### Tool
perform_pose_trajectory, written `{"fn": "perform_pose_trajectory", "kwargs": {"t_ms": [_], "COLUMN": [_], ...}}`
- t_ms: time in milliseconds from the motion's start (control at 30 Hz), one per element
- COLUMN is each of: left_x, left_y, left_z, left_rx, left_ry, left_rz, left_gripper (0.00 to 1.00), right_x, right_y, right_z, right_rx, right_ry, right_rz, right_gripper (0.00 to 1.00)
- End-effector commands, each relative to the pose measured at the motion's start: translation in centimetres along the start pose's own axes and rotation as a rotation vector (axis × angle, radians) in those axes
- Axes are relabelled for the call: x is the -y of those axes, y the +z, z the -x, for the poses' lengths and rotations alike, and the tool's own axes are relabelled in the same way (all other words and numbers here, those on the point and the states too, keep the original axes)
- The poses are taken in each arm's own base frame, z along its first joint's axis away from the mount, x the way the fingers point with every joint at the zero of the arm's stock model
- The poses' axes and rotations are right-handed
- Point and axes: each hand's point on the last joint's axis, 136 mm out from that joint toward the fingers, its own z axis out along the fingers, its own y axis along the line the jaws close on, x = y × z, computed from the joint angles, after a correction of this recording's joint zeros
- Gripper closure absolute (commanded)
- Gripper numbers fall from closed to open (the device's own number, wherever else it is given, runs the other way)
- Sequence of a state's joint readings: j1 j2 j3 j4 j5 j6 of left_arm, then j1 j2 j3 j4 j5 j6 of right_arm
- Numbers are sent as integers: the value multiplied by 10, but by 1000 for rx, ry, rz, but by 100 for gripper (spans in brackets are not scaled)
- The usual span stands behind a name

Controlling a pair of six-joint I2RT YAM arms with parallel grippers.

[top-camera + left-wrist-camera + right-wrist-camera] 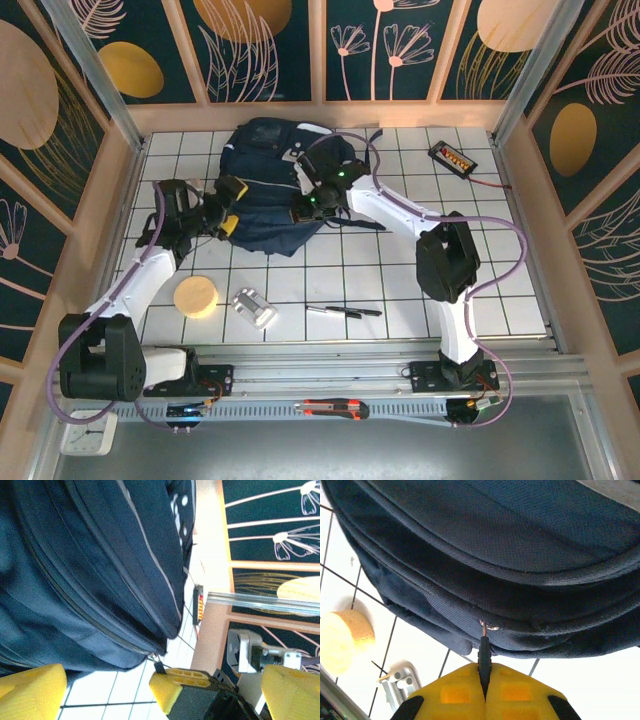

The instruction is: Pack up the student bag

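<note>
Found student bag (275, 190) lying flat at far middle of tiled table (480, 270). Noted left gripper (230, 205) spread wide, holding nothing, just beside bag's left edge. Saw right gripper (485, 680) clenched on black zipper pull (484, 657) at bag's near seam. Logged pale round disc (196, 296) and pen (343, 311) nearer arm bases.

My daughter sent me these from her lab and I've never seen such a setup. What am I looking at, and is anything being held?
Two robot arms are bolted to a tiled table. One picture looks down from above; the other two come from cameras on the wrists, so yellow fingers show at the bottom. On the table lie a navy backpack, a round yellow disc, a metal piece, pens and a black gadget. The right gripper is shut on the backpack's zipper pull; the left gripper stands open beside the backpack, holding nothing.
</note>
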State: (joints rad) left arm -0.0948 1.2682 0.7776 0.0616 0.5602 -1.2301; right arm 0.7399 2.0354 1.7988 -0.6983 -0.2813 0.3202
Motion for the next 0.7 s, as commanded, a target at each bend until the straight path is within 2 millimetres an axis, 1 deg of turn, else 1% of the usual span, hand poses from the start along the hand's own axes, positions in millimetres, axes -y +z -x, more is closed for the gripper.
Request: {"fn": "perform_pose_trajectory", "kwargs": {"t_ms": [0, 100, 233, 400, 500, 567, 667], "left_x": [15, 8, 1, -1, -4, -10, -20], "left_y": [8, 14, 17, 29, 39, 44, 49], "left_z": [-15, -22, -21, -18, -15, -15, -17], "left_rx": [-34, -43, -31, -33, -41, -47, -58], "left_ry": [-109, -164, -190, -204, -197, -198, -205], "left_rz": [-93, -118, -114, -118, -106, -90, -73], "left_gripper": [1, 1, 3, 16, 20, 24, 27], "right_x": [-25, -31, -41, -55, -64, -68, -75], "right_y": [-3, -2, 1, 9, 14, 15, 19], "right_z": [11, 10, 9, 1, -3, -5, -6], "right_rx": [22, 11, 4, -13, -22, -24, -30], "right_ry": [-44, -55, -72, -111, -128, -136, -144], "right_rz": [60, 64, 73, 70, 77, 82, 90], "right_gripper": [100, 100, 100, 100, 100, 100, 100]}}
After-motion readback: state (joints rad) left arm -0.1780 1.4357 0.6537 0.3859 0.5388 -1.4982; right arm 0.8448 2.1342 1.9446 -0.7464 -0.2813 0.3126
